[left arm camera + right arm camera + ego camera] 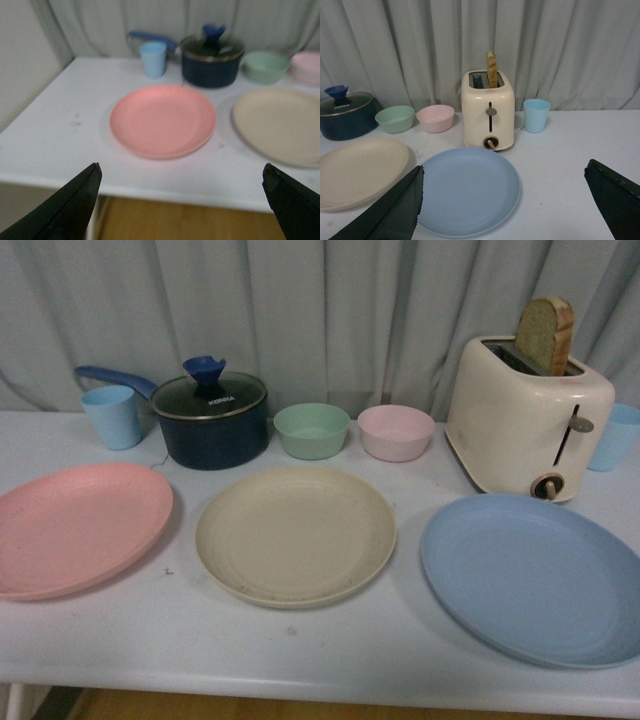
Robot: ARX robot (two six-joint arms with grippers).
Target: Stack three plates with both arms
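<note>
All three plates lie flat and separate in a row on the white surface (pixel 300 650): pink plate (pixel 80 525) on the left, beige plate (pixel 295 535) in the middle, blue plate (pixel 535 575) on the right. Nothing is stacked yet. The left hand (pixel 181 167) hangs in front of the pink one and the right hand (pixel 504 169) in front of the blue one. Both are spread wide and hold nothing.

My guess at the trouble: these plates are wide, shallow and matte, with a low rim sitting right on the surface, so a finger could just shove one instead of getting under it. The blue plate is near the front edge, so a push might send it off. The glossy cream toaster (pixel 525 420) stands just behind it, so a sloppy lift could clip that.
</note>
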